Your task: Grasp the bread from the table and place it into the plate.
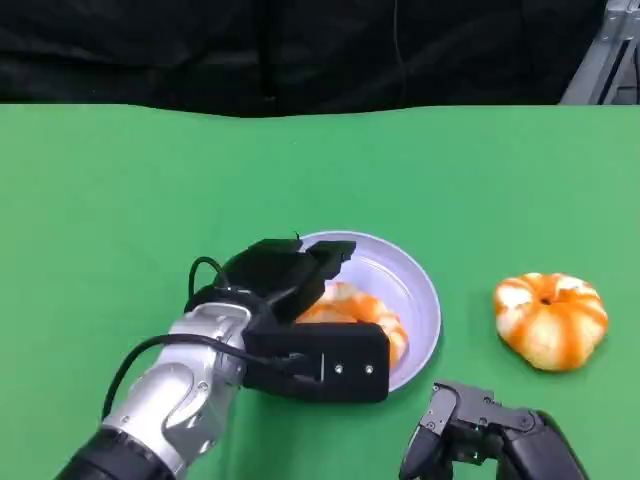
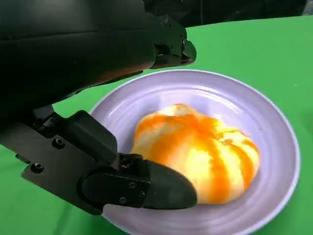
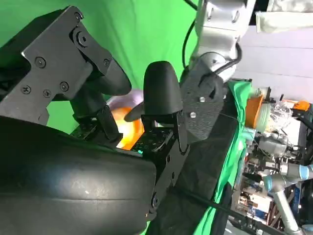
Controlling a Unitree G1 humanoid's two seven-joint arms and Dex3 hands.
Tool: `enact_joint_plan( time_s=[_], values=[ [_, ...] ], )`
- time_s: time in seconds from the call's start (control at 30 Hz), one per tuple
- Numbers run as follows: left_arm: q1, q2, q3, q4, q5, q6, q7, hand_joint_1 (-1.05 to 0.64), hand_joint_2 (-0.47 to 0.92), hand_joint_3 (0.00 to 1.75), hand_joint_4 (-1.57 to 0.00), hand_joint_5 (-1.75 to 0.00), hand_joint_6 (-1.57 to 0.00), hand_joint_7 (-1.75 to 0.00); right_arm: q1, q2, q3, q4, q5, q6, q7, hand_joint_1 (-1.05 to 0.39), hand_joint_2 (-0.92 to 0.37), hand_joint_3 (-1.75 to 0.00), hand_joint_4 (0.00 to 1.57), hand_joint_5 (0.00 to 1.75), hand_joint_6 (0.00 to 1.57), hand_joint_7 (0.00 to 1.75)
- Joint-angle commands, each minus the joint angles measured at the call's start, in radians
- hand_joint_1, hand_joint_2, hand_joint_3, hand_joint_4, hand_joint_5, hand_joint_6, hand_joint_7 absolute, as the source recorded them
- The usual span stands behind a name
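Right hand: low at the table's near edge, the right hand [image 1: 470, 425] sits with fingers curled in and nothing between them, just waiting its turn.

Left hand: and here's the action, the left hand [image 1: 300, 310] is over the near rim of the plate, fingers spread to either side of the bread; the left wrist view shows one finger [image 2: 146, 188] touching the bread's near flank and the other finger [image 2: 168, 49] lifted apart from it, so the hold looks loosened, but whether contact has fully ended cannot be told.

Bread in plate: the orange-striped bread [image 2: 200, 147] lies inside the lavender plate [image 1: 415, 290], resting on its floor, toward the side nearest the robot.

Second bread: another striped bread [image 1: 550, 318] sits on the green table [image 1: 120, 200] to the right of the plate, near it but apart, untouched.

Far edge: black cloth backdrop [image 1: 300, 50] beyond the table's far edge.

Stage, as judged: placement looks all but done for this bread; the withdrawal is what remains.

Risk: that lower finger is tucked against the bread, so a careless pull-back could drag the bread over the rim or tip the plate's near edge.

Risk two: lifting with fingers not fully spread could carry the bread back out.
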Motion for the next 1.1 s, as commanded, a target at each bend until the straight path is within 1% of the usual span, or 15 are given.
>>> enact_joint_plan(
  time_s=[0.03, 0.2, 0.27, 0.3, 0.33, 0.43, 0.53, 0.67, 0.7, 0.73, 0.77, 0.83, 0.87, 0.9, 1.1],
  values=[
    [0.017, 0.038, 0.004, -0.055, 0.002, 0.008, -0.020, -1.00, 0.92, 0.53, -0.01, 0.00, -0.03, -0.02, 0.001, -0.007, -0.013, -0.002, 0.002, -0.011, -0.007, 0.02, -0.28, -1.49, 0.89, 1.66, 0.78, 1.42],
    [0.103, 0.080, 0.072, -0.191, -0.042, -0.023, 0.028, -0.90, 0.92, 0.53, -0.05, -0.03, -0.06, -0.04, 0.002, -0.003, -0.011, -0.002, 0.009, -0.010, -0.005, 0.02, -0.28, -1.50, 0.90, 1.66, 0.78, 1.43],
    [0.166, 0.087, 0.140, -0.267, -0.106, -0.057, 0.060, -0.76, 0.92, 0.44, -0.16, -0.11, -0.16, -0.09, 0.003, -0.002, -0.010, 0.002, 0.009, -0.015, -0.006, 0.01, -0.28, -1.50, 0.90, 1.67, 0.77, 1.43],
    [0.213, 0.089, 0.188, -0.319, -0.158, -0.077, 0.073, -0.69, 0.92, 0.40, -0.17, -0.27, -0.21, -0.11, 0.004, -0.002, -0.009, 0.002, 0.009, -0.016, -0.006, 0.01, -0.28, -1.51, 0.90, 1.67, 0.77, 1.43],
    [0.246, 0.089, 0.220, -0.356, -0.194, -0.088, 0.077, -0.59, 0.92, 0.35, -0.17, -0.55, -0.29, -0.14, 0.005, -0.003, -0.009, 0.001, 0.008, -0.017, -0.006, 0.01, -0.27, -1.51, 0.89, 1.67, 0.77, 1.43],
    [0.330, 0.082, 0.296, -0.450, -0.276, -0.097, 0.081, -0.48, 0.92, 0.31, -0.26, -0.84, -0.41, -0.20, 0.008, -0.006, -0.009, -0.005, 0.007, -0.015, -0.003, 0.01, -0.28, -1.51, 0.89, 1.66, 0.77, 1.44],
    [0.415, 0.067, 0.362, -0.555, -0.353, -0.073, 0.069, -0.41, 0.92, 0.28, -0.42, -0.90, -0.55, -0.26, 0.009, -0.007, -0.011, -0.010, 0.009, -0.009, -0.001, 0.01, -0.28, -1.50, 0.89, 1.66, 0.77, 1.44],
    [0.429, 0.069, 0.367, -0.578, -0.368, -0.060, 0.063, -0.39, 0.92, 0.28, -0.46, -0.90, -0.58, -0.26, 0.009, -0.007, -0.011, -0.011, 0.009, -0.008, 0.000, 0.01, -0.28, -1.50, 0.89, 1.66, 0.77, 1.44],
    [0.513, 0.041, 0.420, -0.641, -0.463, -0.108, 0.078, -0.39, 0.92, 0.28, -0.46, -0.90, -0.58, -0.26, 0.010, -0.006, -0.009, -0.010, 0.010, -0.008, -0.001, 0.01, -0.28, -1.50, 0.89, 1.66, 0.77, 1.44],
    [0.577, 0.021, 0.460, -0.688, -0.536, -0.145, 0.089, -0.28, 0.86, 0.36, -0.59, -1.06, -0.72, -0.41, 0.011, -0.005, -0.008, -0.010, 0.010, -0.008, -0.001, 0.00, -0.28, -1.50, 0.89, 1.66, 0.77, 1.45],
    [0.621, 0.007, 0.489, -0.721, -0.588, -0.170, 0.094, -0.20, 0.70, 0.63, -0.67, -1.19, -0.74, -0.62, 0.012, -0.004, -0.007, -0.009, 0.011, -0.008, -0.002, 0.00, -0.29, -1.50, 0.89, 1.66, 0.77, 1.45],
    [0.717, -0.018, 0.517, -0.782, -0.669, -0.205, 0.091, -0.16, 0.59, 0.83, -0.71, -1.25, -0.74, -0.76, 0.013, -0.005, -0.005, -0.011, 0.007, -0.007, -0.002, 0.00, -0.29, -1.49, 0.89, 1.66, 0.77, 1.45],
    [0.780, -0.032, 0.527, -0.818, -0.712, -0.224, 0.086, -0.04, 0.53, 1.10, -0.77, -1.41, -0.78, -1.00, 0.014, -0.005, -0.004, -0.011, 0.003, -0.008, -0.003, -0.01, -0.29, -1.49, 0.90, 1.67, 0.77, 1.45],
    [0.838, -0.041, 0.536, -0.841, -0.753, -0.259, 0.079, 0.00, 0.49, 1.22, -0.79, -1.47, -0.78, -1.12, 0.013, -0.006, -0.005, -0.011, 0.001, -0.008, -0.003, -0.01, -0.28, -1.50, 0.90, 1.67, 0.77, 1.45],
    [0.988, -0.077, 0.556, -0.850, -0.842, -0.370, 0.083, 0.02, 0.43, 1.42, -0.82, -1.73, -0.76, -1.54, 0.004, -0.008, -0.008, -0.004, 0.008, -0.012, -0.001, -0.02, -0.27, -1.51, 0.90, 1.69, 0.77, 1.45]
  ],
)
